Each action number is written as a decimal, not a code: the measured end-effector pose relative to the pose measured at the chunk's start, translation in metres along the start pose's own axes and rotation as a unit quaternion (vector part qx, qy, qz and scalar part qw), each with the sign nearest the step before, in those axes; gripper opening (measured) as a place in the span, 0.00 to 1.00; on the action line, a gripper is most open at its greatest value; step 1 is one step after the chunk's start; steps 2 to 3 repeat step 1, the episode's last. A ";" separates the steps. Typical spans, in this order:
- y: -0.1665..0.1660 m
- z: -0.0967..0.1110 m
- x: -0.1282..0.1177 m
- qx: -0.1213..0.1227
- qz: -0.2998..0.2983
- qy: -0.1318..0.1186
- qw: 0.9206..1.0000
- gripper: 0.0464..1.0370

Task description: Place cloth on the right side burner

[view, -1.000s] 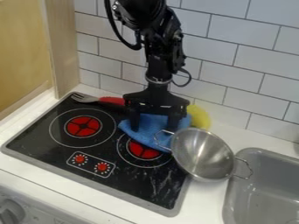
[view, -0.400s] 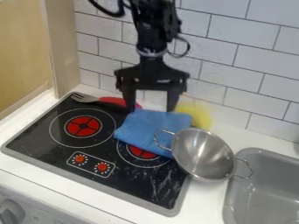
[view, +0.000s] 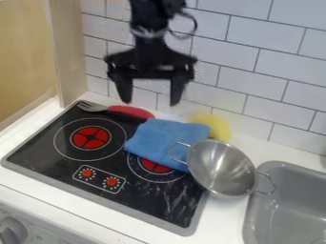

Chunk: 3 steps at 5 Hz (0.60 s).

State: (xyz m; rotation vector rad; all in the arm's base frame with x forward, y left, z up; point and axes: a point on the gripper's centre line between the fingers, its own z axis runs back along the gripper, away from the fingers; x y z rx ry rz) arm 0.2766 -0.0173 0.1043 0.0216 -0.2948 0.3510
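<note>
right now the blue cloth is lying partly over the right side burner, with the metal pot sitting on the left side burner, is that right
Not quite: the metal pot sits at the stove's right edge, beside the sink, as the camera view shows. The blue cloth does lie partly over the right side burner.

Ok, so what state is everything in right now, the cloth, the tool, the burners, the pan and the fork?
Cloth: spread out, not held.
Tool: open, holding nothing, raised above the stove.
Left burner: uncovered.
Right burner: partly covered by the cloth.
Pan: no lid, open side up.
Fork: lying down.
</note>
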 end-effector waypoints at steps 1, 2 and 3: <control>0.001 0.000 -0.002 0.001 0.002 0.001 1.000 0.96; 0.001 0.000 -0.002 0.001 0.002 0.001 1.000 0.96; 0.001 0.000 -0.002 0.001 0.002 0.001 1.000 0.96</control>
